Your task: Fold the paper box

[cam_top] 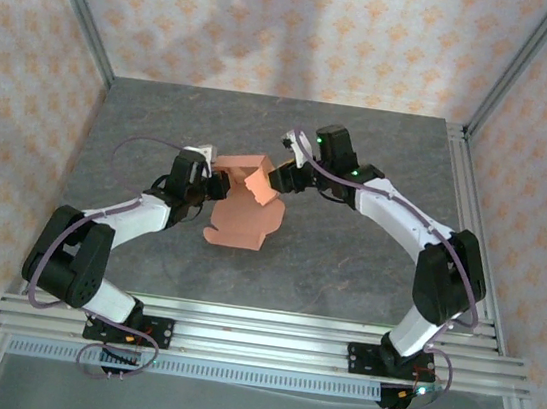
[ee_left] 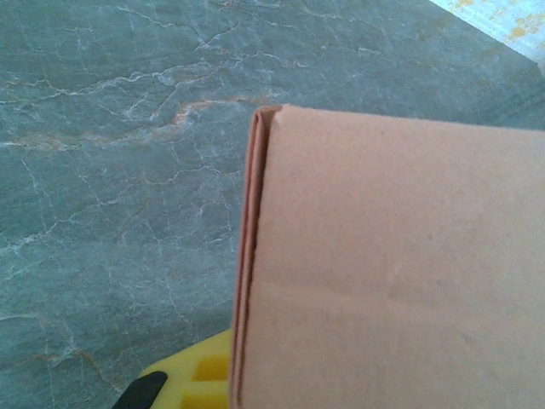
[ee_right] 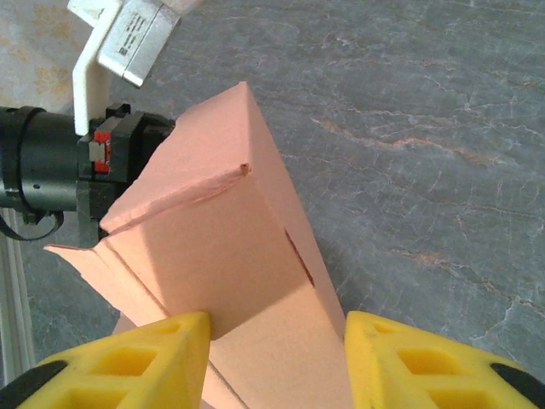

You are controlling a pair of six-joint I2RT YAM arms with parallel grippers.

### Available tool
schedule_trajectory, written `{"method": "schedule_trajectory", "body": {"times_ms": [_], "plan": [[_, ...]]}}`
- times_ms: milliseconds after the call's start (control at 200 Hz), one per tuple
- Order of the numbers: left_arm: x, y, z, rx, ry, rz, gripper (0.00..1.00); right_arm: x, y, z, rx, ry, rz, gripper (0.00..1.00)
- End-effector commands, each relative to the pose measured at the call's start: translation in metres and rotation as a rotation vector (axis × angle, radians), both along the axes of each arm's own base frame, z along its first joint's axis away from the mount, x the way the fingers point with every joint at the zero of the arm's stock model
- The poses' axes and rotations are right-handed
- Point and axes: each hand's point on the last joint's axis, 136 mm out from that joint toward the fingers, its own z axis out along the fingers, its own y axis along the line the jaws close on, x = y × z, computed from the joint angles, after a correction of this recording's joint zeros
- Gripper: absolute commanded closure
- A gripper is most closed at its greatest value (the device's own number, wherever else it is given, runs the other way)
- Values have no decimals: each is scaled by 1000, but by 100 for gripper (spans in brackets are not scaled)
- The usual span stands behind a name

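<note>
The paper box (cam_top: 241, 218) is salmon-orange card, partly folded, in the middle of the table. Its lower flaps lie flat and its upper part stands raised between the two arms. My left gripper (cam_top: 217, 185) is shut on the box's left side. In the left wrist view the card (ee_left: 392, 264) fills the right half, with one yellow finger (ee_left: 192, 379) beside its doubled edge. My right gripper (ee_right: 277, 341) straddles the raised box body (ee_right: 230, 256), a yellow finger (ee_right: 145, 358) against each side. A slot (ee_right: 298, 256) shows along the box's folded edge.
The grey marbled table (cam_top: 366, 267) is bare around the box. Metal frame posts and patterned walls (cam_top: 297, 26) enclose it on three sides. The left arm's black wrist and white camera mount (ee_right: 119, 43) sit just behind the box in the right wrist view.
</note>
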Motion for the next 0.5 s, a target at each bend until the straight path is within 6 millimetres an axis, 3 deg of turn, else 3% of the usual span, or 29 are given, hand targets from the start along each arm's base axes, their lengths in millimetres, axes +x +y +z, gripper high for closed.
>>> {"method": "schedule_trajectory", "body": {"times_ms": [0, 195, 495], "plan": [[12, -5, 19, -36, -47, -7, 100, -14, 7, 21, 59, -71, 64, 53], [13, -5, 17, -41, -40, -3, 100, -18, 3, 27, 75, -103, 58, 53], [12, -7, 18, -45, -44, -14, 100, -8, 6, 14, 17, -66, 39, 55]]}}
